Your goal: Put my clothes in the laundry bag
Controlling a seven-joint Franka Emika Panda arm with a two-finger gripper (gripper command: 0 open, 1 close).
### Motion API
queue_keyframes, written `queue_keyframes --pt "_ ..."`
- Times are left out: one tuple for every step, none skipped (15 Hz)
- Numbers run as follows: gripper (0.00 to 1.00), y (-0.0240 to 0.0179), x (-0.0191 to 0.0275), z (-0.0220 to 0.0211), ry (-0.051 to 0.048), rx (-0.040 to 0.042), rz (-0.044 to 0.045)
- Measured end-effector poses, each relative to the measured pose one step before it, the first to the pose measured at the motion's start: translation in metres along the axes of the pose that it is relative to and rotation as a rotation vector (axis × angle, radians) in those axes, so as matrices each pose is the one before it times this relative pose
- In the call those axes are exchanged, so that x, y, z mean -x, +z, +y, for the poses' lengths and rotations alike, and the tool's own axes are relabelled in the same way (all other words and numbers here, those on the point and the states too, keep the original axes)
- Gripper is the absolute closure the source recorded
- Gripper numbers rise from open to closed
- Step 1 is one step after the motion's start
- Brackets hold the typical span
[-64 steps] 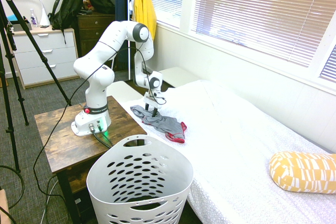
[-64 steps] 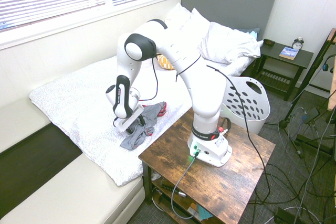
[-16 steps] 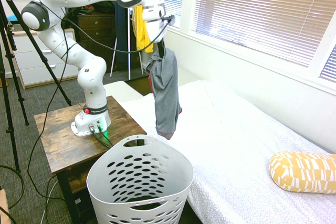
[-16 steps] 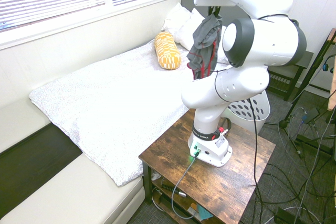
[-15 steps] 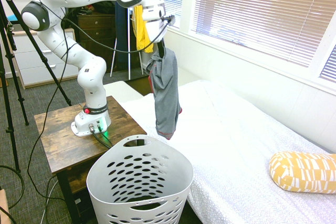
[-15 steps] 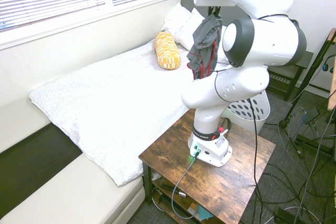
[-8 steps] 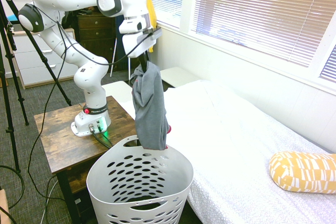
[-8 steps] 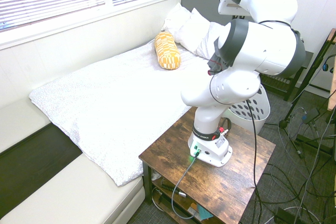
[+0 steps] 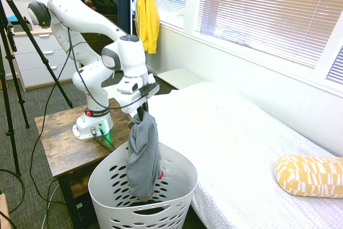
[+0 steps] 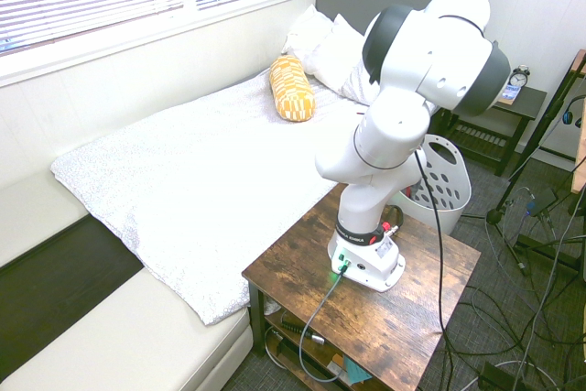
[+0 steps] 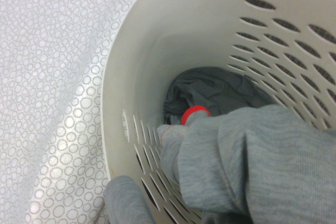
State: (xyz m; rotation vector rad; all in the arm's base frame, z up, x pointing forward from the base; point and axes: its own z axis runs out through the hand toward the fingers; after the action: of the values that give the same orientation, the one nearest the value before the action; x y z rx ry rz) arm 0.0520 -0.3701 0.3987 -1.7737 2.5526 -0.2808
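Observation:
My gripper (image 9: 141, 112) is shut on the top of a grey garment with red trim (image 9: 142, 156). The garment hangs straight down, and its lower half is inside the laundry bag, a white holed basket (image 9: 179, 171). The basket stands on the floor against the bed's near corner. In the wrist view the held grey cloth (image 11: 257, 161) fills the foreground, above the basket's inner wall (image 11: 157, 51). More grey fabric (image 11: 210, 88) and a red band (image 11: 195, 112) lie at the basket's bottom. In the second exterior view the arm hides the gripper and garment; only the basket (image 10: 441, 182) shows behind it.
The bed with its white dotted cover (image 9: 241, 143) runs along the window wall, with a yellow patterned pillow (image 9: 310, 175) on it. A yellow jacket (image 9: 146, 9) hangs in the corner beside a dark wooden dresser (image 9: 45, 57). A dark nightstand (image 10: 499, 107) stands behind the basket.
The arm has swung from over the bed to above the basket and come down. The hanging garment has gone from just over the rim to partly inside the basket.

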Motion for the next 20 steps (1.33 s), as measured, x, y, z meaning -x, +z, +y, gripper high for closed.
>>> queue_keyframes --pt "0.0 0.0184 0.00099 -0.00051 0.00919 -0.00201 -0.01236" --pt "0.0 0.01709 0.0004 -0.0002 0.00924 -0.00242 -0.01333" --pt "0.0 0.01361 -0.00197 -0.00013 0.01044 -0.00122 -0.01337" --pt "0.0 0.01342 -0.00266 0.00123 0.01503 0.00196 -0.01309" --pt "0.0 0.01294 -0.00289 0.00262 0.01058 0.00504 -0.01163" --pt "0.0 0.011 -0.00233 0.0025 0.00762 0.00607 -0.00878" --pt "0.0 0.0095 -0.00164 0.00108 0.0046 0.00567 -0.00493" --pt "0.0 0.00605 -0.00067 -0.00082 -0.00013 0.00266 -0.00054" --pt "0.0 -0.00064 0.00109 -0.00543 -0.012 -0.00452 0.00668" --pt "0.0 -0.00611 0.00459 -0.01295 -0.03155 -0.00996 0.01371" --pt "0.0 -0.00946 0.0074 -0.01683 -0.03573 -0.0152 0.01505" --pt "0.0 -0.01196 0.00934 -0.0193 -0.03578 -0.01738 0.01133" --pt "0.0 -0.01292 0.00995 -0.02075 -0.03495 -0.01657 0.00855" --pt "0.0 -0.01256 0.01201 -0.02364 -0.03786 -0.01036 0.00734" --pt "0.0 -0.01096 0.01888 -0.02928 -0.04438 -0.0093 0.0071" --pt "0.0 -0.00657 0.02139 -0.03141 -0.04048 -0.00523 0.00284" --pt "0.0 -0.00377 0.02139 -0.03074 -0.03933 -0.00479 0.0033" --pt "0.0 -0.00088 0.0234 -0.031 -0.04169 -0.00333 0.00028" --pt "0.0 0.00046 0.0234 -0.02939 -0.04088 -0.00199 -0.00163" --pt "0.0 0.00197 0.02335 -0.02954 -0.03999 -0.0007 -0.00419"
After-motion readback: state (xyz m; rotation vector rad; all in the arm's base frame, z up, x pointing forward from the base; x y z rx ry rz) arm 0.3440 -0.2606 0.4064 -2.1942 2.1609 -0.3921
